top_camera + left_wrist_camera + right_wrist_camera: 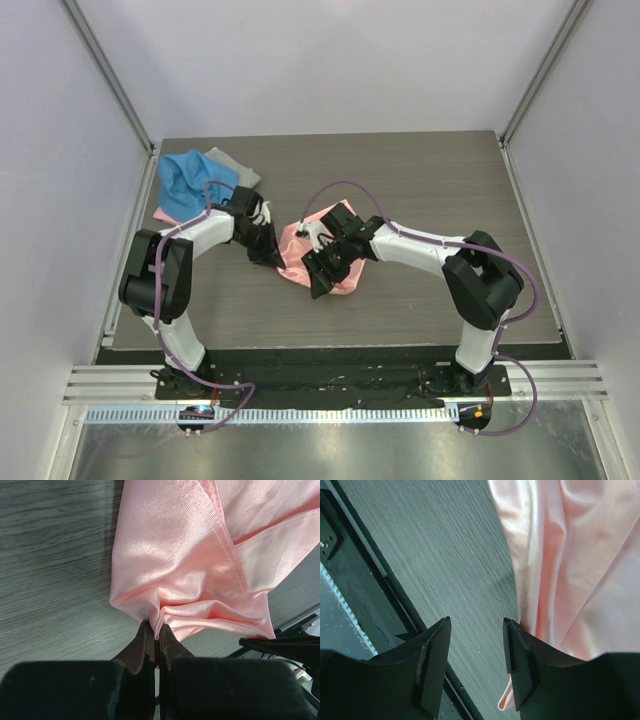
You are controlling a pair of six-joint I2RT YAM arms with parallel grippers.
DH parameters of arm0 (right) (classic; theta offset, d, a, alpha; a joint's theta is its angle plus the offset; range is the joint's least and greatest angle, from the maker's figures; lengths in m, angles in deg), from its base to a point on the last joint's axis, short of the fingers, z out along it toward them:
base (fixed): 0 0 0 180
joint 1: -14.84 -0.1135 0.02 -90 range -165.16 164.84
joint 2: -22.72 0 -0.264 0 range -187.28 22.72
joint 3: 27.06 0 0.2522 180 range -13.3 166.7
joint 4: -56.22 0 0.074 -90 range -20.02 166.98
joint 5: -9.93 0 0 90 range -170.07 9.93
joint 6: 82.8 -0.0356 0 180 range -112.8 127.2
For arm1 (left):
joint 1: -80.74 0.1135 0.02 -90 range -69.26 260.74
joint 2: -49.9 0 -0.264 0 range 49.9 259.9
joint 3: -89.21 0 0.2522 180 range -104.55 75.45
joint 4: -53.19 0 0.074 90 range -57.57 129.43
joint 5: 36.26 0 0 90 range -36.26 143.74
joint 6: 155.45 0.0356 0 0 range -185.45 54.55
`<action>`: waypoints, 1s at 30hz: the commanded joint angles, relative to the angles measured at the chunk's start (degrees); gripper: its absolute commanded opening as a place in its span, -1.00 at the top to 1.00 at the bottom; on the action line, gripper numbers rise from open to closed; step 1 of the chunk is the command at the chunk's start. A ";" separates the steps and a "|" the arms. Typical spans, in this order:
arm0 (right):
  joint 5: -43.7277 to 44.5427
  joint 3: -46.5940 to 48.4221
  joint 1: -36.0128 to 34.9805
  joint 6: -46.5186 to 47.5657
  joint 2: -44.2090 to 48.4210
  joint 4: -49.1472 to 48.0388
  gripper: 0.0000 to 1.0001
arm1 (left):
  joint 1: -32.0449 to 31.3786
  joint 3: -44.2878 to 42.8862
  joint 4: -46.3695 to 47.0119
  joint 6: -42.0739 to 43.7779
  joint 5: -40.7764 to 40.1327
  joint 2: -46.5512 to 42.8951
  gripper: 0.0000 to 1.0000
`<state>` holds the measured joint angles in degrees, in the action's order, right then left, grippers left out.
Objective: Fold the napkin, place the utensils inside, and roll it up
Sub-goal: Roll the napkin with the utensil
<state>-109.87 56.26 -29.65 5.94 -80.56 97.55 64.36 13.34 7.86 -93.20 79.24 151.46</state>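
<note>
Left pincer [156,632] clenched on napkin [175,555] fold; right pincer [476,627] spread, empty beside cloth. Best to catch opposite hem, pull taut, lay flat on surface [55,555]

A dark wood-grain table [430,175] is seen from above, enclosed on three sides by pale walls [330,60]. A crumpled blue cloth [188,185] is laid near its far left corner. A grey cloth [238,166] is bunched against it.
</note>
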 commanded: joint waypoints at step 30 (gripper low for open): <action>35.75 -4.68 -6.11 5.65 14.51 -14.01 -0.19 | 0.47 -4.87 -8.24 3.66 2.89 4.44 1.00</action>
<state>-88.75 53.84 -29.57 8.59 -71.82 97.38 64.49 9.78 1.98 -90.40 79.76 154.72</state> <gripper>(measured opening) 0.587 0.041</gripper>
